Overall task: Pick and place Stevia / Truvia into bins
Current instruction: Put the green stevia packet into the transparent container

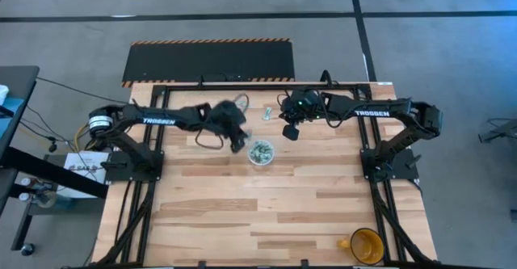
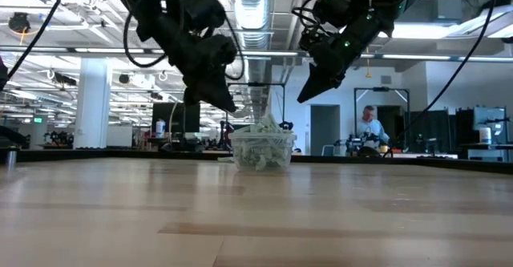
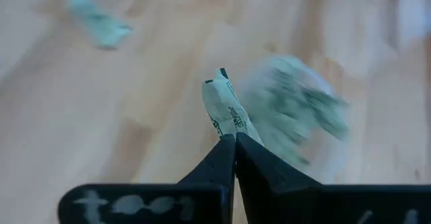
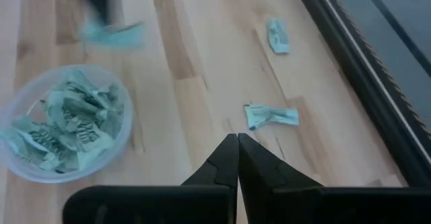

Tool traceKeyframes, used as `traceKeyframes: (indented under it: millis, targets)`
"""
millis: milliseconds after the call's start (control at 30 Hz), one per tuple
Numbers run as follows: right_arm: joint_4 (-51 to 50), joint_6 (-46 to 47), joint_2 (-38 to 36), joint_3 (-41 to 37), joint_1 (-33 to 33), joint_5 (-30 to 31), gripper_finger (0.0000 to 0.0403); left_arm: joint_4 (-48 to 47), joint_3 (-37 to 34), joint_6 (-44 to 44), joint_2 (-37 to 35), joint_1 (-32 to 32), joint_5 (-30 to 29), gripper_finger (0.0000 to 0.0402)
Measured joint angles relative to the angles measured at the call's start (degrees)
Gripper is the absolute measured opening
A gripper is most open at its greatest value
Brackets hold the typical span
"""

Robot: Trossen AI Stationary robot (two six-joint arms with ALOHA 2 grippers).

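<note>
The left gripper (image 3: 235,138) is pinched closed on one small pale green and white paper sachet (image 3: 225,109), which stands up from between its tips, with the small round clear plastic cup (image 3: 296,113) just ahead of them, already heaped with sachets. Such a packet is nearly weightless, thin and limp, so it will crumple and may cling to a finger on release; judging by this grip, taking it across a short edge and letting the rest stand free works well. In the low view the left gripper hangs above the table just beside the cup's rim (image 2: 261,137), so the drop looks close, though the blur there makes the exact offset hard to judge. The right gripper (image 4: 237,150) is closed and empty, raised over the bare wood; just ahead of its tips lies a twisted loose sachet (image 4: 271,116), another flat one (image 4: 277,35) farther off near the table's dark edge rail (image 4: 363,69). Nothing stands between either gripper and its target; the yellow-orange mug (image 1: 365,245) sits far away at the near corner.
</note>
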Motion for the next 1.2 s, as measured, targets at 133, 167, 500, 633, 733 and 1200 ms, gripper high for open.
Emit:
traceKeyframes:
  millis: [133, 167, 500, 633, 733, 1200]
  targets:
    - [0.0, 0.0, 0.0, 0.0, 0.0, 0.6, 0.0000, 0.3, 0.0, 3.7, 0.5, -5.7, -4.3, 0.0000]
    - [0.0, 0.0, 0.0, 0.0, 0.0, 0.6, 0.0000, 0.7, 0.0, 4.3, 0.5, -6.5, -4.9, 0.0000]
    - [0.5, 0.3, 0.0, 0.0, 0.0, 0.6, 0.0000, 4.2, 0.0, 5.0, 1.6, -11.8, -4.4, 0.0000]
    - [0.4, 0.4, 0.0, 0.0, 0.0, 0.6, 0.0000, 5.4, 0.1, 5.0, 2.9, -12.1, -4.3, 0.0000]
    - [0.3, 0.4, 0.0, 0.0, 0.0, 0.4, 0.0000, 5.4, 0.0, 5.0, 3.5, -12.0, -4.4, 0.0000]
    - [0.4, 0.4, 0.0, 0.0, 0.0, 0.3, 0.0000, 4.2, 0.4, 6.7, 3.5, -11.4, -5.3, 0.0080]
